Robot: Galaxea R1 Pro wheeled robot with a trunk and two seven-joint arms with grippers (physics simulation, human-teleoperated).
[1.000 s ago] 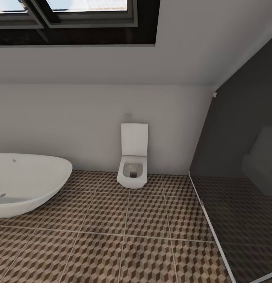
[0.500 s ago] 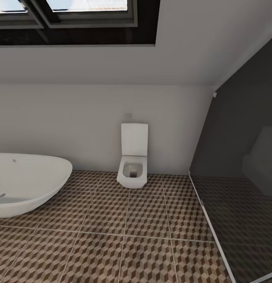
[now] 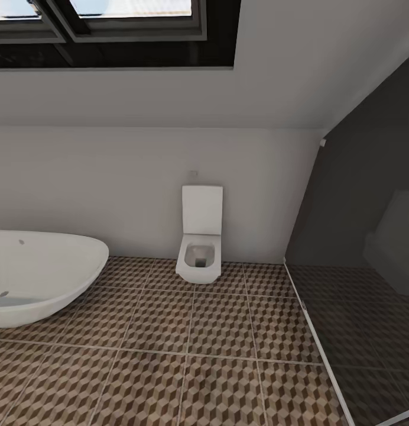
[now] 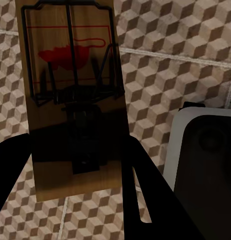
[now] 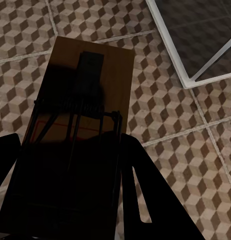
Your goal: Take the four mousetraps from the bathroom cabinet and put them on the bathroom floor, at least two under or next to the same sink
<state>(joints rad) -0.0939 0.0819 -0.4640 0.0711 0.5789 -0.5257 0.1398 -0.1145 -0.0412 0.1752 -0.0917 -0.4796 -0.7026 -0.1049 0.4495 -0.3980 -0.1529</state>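
Note:
My left gripper [image 4: 75, 150] is shut on a mousetrap [image 4: 70, 100], a tan board with a dark wire frame and a red spot, hanging above the bathroom floor [image 4: 160, 90]. My right gripper [image 5: 70, 145] is shut on a second mousetrap [image 5: 90, 85], also held over the cube-patterned tiles [image 5: 165, 100]. In the head view the bathroom floor [image 3: 216, 384] spreads out in front of me. The cabinet and the sink are out of view.
A white oval tub [image 3: 39, 272] stands at the left and a square white toilet [image 3: 200, 248] against the far wall. A dark glass shower screen [image 3: 358, 284] with a white floor rail [image 5: 195, 75] closes off the right. A white-rimmed dark panel [image 4: 205, 165] lies beside the left gripper.

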